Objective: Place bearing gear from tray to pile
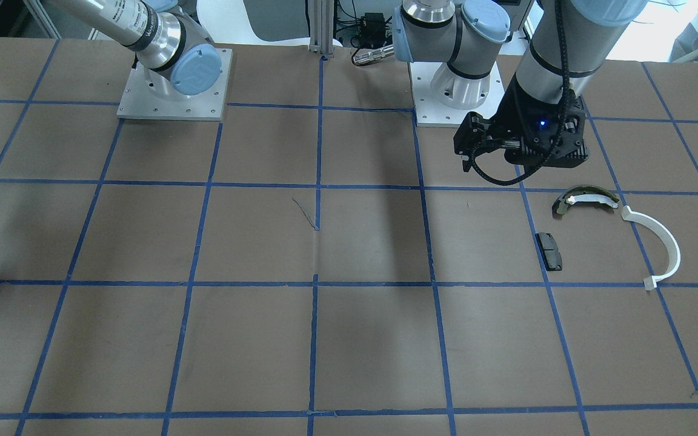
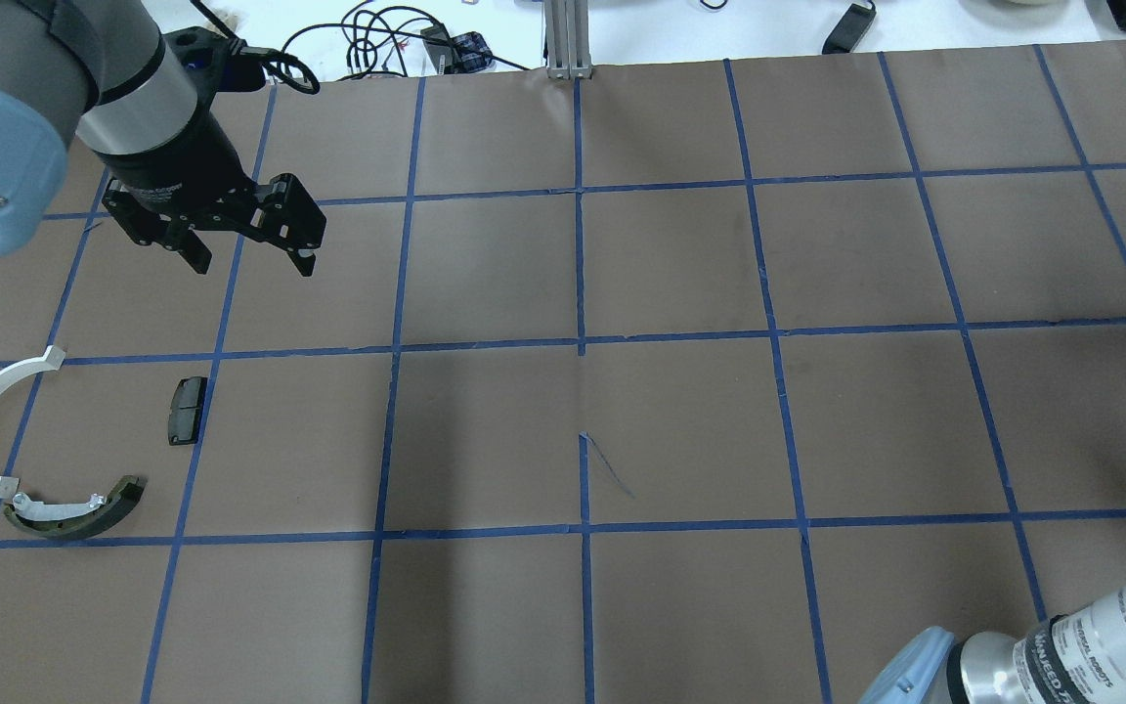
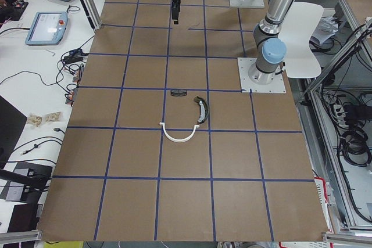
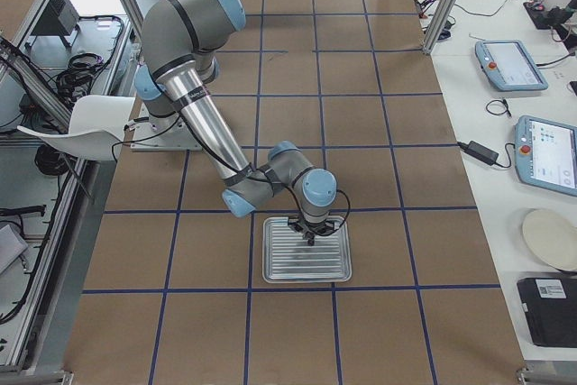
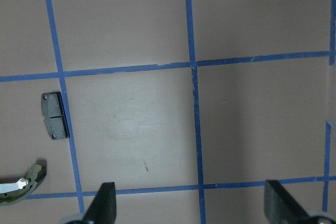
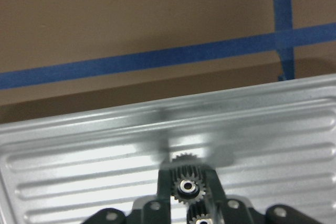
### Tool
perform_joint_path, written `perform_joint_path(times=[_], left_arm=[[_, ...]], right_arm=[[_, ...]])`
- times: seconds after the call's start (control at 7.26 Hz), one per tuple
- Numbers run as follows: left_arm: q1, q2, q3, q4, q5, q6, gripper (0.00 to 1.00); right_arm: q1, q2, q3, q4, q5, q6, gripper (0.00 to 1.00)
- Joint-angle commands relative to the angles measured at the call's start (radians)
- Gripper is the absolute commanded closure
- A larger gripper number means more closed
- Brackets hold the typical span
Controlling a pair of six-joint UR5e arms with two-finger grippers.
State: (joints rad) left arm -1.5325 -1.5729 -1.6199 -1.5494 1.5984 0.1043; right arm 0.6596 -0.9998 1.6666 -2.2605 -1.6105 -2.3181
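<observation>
Two fingers of the right end effector point(image 6: 188, 181) are pinched on the bearing gear point(image 6: 186, 185), down at the tray point(image 6: 79, 145). Best to lift it straight up, then go slowly across the table point(image 2: 680, 430) to the pile point(image 2: 186, 411). That arm bends down, with its wrist pointing at the tray. The left end effector point(image 2: 250, 256) hangs spread wide near the pile, holding nothing.

In tray point(image 6: 79, 150), bearing gear point(image 6: 186, 186); pile point(image 2: 187, 411) (3 parts) well apart.

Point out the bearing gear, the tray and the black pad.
bearing gear point(image 6: 186, 185): right wrist view, on its hub.
tray point(image 4: 288, 263): exterior right view, on its bare ribbed floor.
black pad point(image 2: 187, 411): overhead view, on its middle.
</observation>
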Motion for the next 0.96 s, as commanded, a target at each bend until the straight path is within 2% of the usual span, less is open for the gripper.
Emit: perform_joint_path(times=[0.0, 0.28, 0.41, 0.69, 0.83], left_arm=[[0.003, 0.007, 0.000, 0.000, 0.000, 0.000, 0.00], [0.003, 0.007, 0.000, 0.000, 0.000, 0.000, 0.00], [0.006, 0.002, 0.000, 0.000, 0.002, 0.002, 0.00], [0.009, -0.009, 0.002, 0.003, 0.005, 0.037, 0.00], [0.009, -0.010, 0.000, 0.003, 0.002, 0.037, 0.00]], right_arm=[[0.003, -0.032, 0.002, 0.039, 0.004, 0.141, 1.00], [0.032, -0.139, 0.039, 0.135, 0.026, 0.326, 1.00], [0.096, -0.211, 0.098, 0.137, 0.043, 0.459, 1.00], [0.275, -0.284, 0.205, 0.121, 0.087, 0.801, 1.00], [0.396, -0.308, 0.200, 0.121, 0.078, 1.000, 1.00]])
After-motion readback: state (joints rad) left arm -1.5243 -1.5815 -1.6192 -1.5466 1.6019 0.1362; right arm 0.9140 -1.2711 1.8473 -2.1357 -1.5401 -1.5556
